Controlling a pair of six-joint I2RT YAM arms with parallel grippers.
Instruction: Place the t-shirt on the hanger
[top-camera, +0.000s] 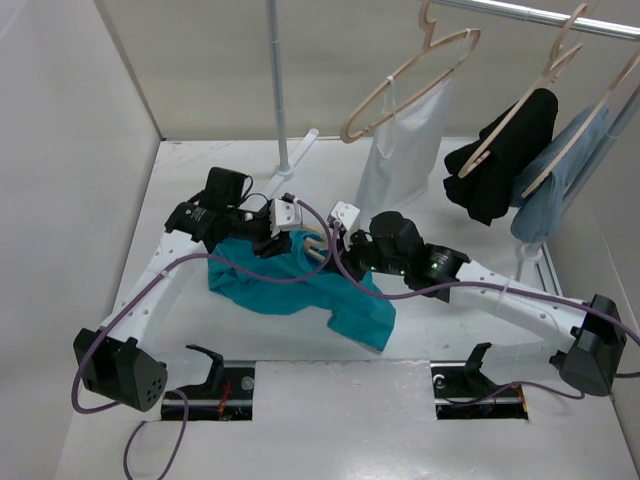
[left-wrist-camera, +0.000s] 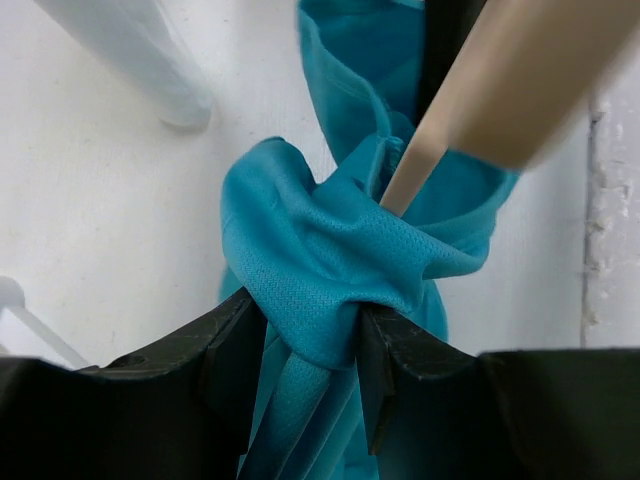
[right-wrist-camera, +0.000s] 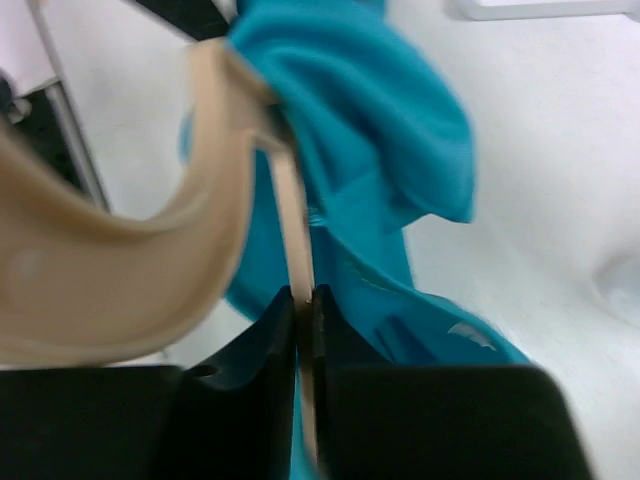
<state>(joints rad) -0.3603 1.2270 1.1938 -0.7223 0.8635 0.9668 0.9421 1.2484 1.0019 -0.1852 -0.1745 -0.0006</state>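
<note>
The teal t-shirt lies bunched on the table between the two arms. My left gripper is shut on a gathered fold of the t-shirt; the cloth bulges out between the fingers. A beige hanger runs into that fold. My right gripper is shut on a thin bar of the beige hanger, with the t-shirt draped over the hanger's far end. In the top view the hanger shows only as a small beige piece between the grippers.
A clothes rail at the back right carries hangers with a white translucent garment, a black garment and a light-blue garment. An upright pole stands at the back. Walls close the left and back sides.
</note>
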